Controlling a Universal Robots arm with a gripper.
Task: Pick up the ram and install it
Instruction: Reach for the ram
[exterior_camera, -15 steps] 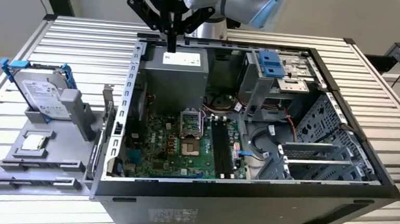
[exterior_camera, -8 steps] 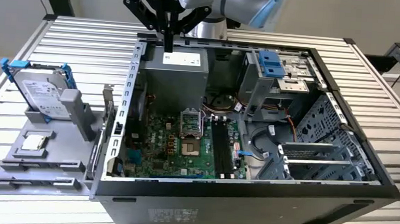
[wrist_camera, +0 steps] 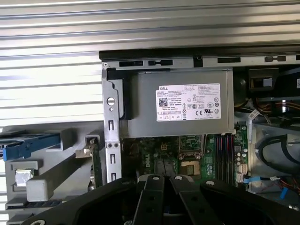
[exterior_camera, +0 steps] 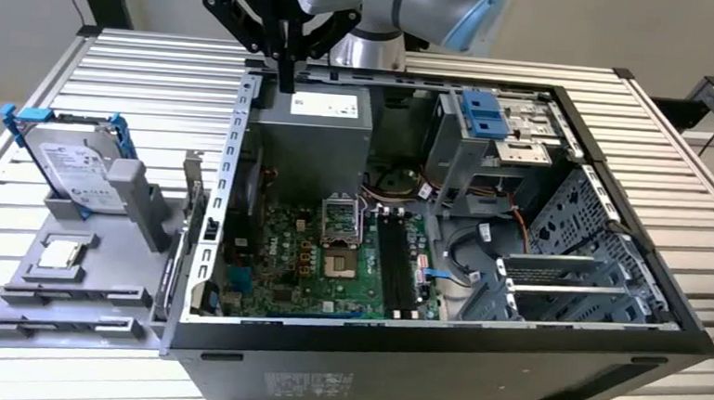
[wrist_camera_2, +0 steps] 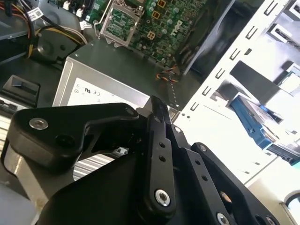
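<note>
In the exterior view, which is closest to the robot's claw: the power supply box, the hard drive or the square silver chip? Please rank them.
1. Power supply, right beside the gripper.
2. Hard drive, standing on the tray at the exterior view's left.
3. Silver chip, lying on that tray, farthest.

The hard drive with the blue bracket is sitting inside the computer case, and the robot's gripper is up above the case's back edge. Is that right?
Not quite. The hard drive stands outside the computer case, on the grey tray at the exterior view's left, as the exterior view shows. The gripper is indeed above the case's back edge.
</note>
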